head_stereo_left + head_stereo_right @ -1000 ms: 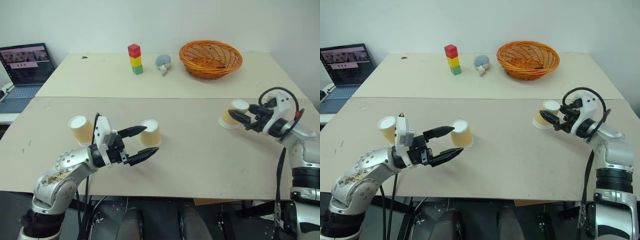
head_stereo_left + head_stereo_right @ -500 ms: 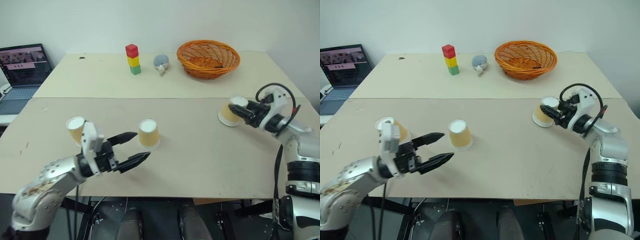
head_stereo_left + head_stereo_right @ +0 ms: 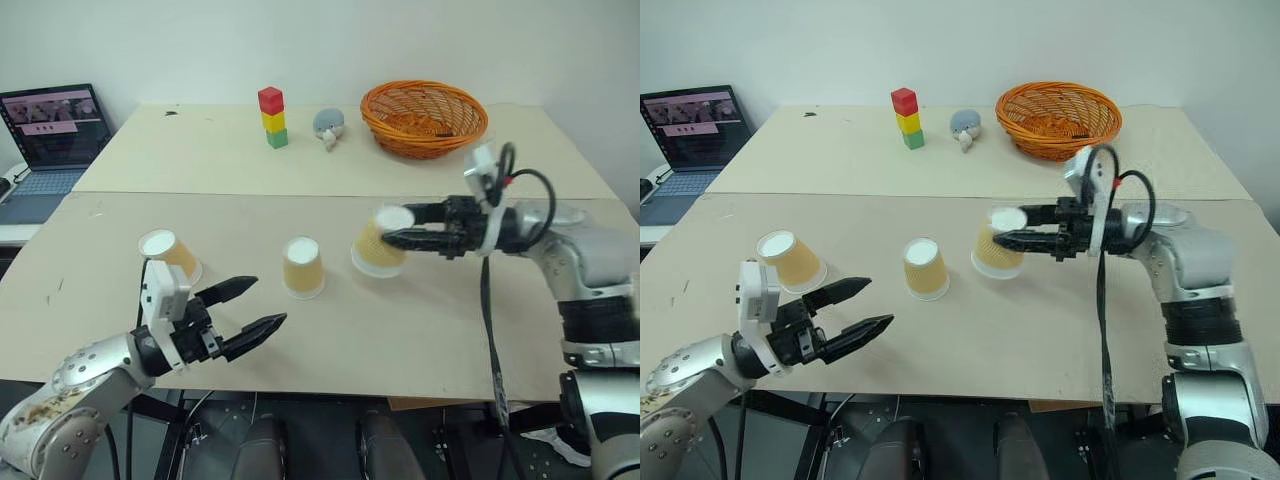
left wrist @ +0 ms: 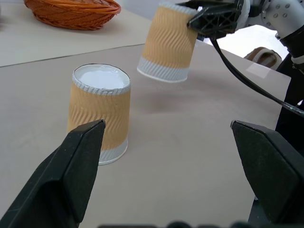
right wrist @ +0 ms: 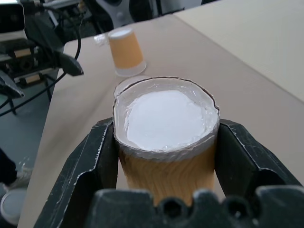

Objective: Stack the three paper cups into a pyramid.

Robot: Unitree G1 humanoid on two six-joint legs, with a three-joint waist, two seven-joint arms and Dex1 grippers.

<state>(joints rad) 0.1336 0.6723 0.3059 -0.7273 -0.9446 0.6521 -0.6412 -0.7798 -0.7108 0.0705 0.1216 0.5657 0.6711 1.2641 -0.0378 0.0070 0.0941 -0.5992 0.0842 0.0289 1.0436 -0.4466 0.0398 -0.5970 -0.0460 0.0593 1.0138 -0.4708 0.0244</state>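
Note:
Three tan paper cups are all upside down. The left cup point(image 3: 168, 252) and the middle cup point(image 3: 302, 267) stand on the front table. My right gripper point(image 3: 395, 226) is shut on the third cup point(image 3: 378, 248), gripping it near its white base. It holds this cup tilted, just above the table and just right of the middle cup. In the right wrist view that cup point(image 5: 166, 128) sits between both fingers. My left gripper point(image 3: 268, 302) hangs open and empty in front of the middle cup point(image 4: 99, 114), apart from it.
On the back table are an orange wicker basket point(image 3: 422, 117), a red-yellow-green block tower point(image 3: 271, 117) and a small grey toy point(image 3: 327, 125). A laptop point(image 3: 50, 130) sits on a side surface at far left. A seam joins the two tables.
My right gripper shut on the right-hand cup, lifted it and carried it left to beside the middle cup. The left arm drew back a little from the middle cup, still open.

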